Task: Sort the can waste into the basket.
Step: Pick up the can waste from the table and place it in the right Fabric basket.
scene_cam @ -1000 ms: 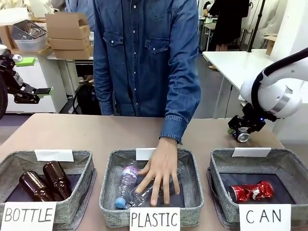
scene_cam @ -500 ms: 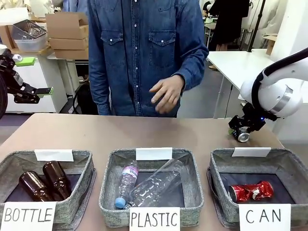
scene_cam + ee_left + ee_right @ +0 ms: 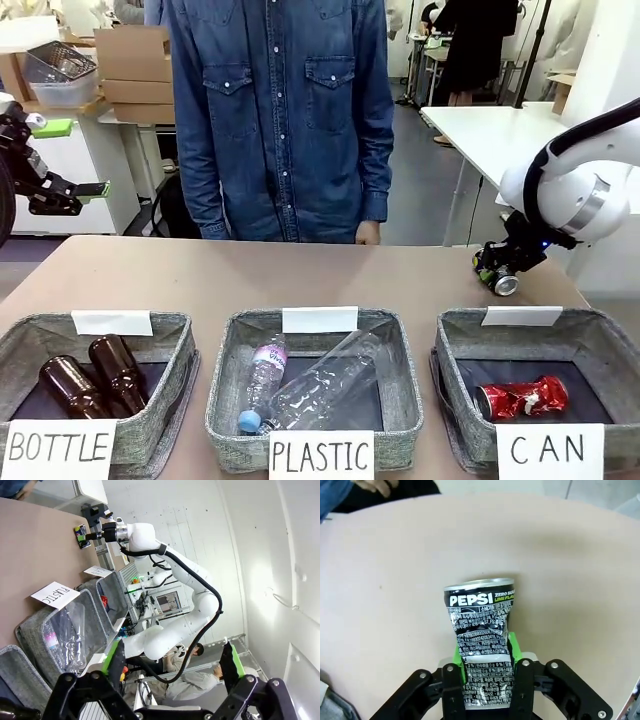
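- My right hand (image 3: 482,682) pinches the black crushed can (image 3: 481,640) on the desk (image 3: 200,280), beyond the CAN basket (image 3: 610,345).
- The red can (image 3: 522,398) lies inside that basket.
- My left hand (image 3: 172,667) hangs spread wide, holding nothing.

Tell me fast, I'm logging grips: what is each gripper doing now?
Left gripper: open, holding nothing.
Right gripper: closed on the black can on the table.

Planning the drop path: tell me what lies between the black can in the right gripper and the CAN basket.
Front view: bare tabletop separates the black can, held by the right gripper, from the CAN basket.
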Robot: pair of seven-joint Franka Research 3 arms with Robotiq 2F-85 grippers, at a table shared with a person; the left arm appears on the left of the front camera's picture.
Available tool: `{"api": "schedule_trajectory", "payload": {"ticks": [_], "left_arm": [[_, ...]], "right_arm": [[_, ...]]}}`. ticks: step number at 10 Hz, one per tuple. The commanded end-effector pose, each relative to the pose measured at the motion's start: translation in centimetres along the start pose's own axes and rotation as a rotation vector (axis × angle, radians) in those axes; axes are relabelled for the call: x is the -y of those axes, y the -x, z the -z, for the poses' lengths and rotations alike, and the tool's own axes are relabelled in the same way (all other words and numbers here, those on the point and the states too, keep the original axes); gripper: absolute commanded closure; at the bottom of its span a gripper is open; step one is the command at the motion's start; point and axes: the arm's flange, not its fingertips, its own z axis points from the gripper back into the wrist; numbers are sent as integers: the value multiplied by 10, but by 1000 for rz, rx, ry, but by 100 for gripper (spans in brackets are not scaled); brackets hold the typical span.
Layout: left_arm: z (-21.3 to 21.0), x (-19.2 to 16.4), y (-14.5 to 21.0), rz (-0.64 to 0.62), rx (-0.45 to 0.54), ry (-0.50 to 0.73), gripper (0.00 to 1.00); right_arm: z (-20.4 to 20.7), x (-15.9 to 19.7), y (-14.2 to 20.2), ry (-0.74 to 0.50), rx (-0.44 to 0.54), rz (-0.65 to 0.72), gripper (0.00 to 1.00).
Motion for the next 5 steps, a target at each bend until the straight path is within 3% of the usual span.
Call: {"api": "schedule_trajectory", "payload": {"ticks": [1,5], "left_arm": [[1,2,1,20,3,18,0],[1,2,1,20,3,18,0]], "right_arm": [[-1,1,1,-10,-4,-11,100],[-9,-5,3,-24,-19,-35,100]]}}
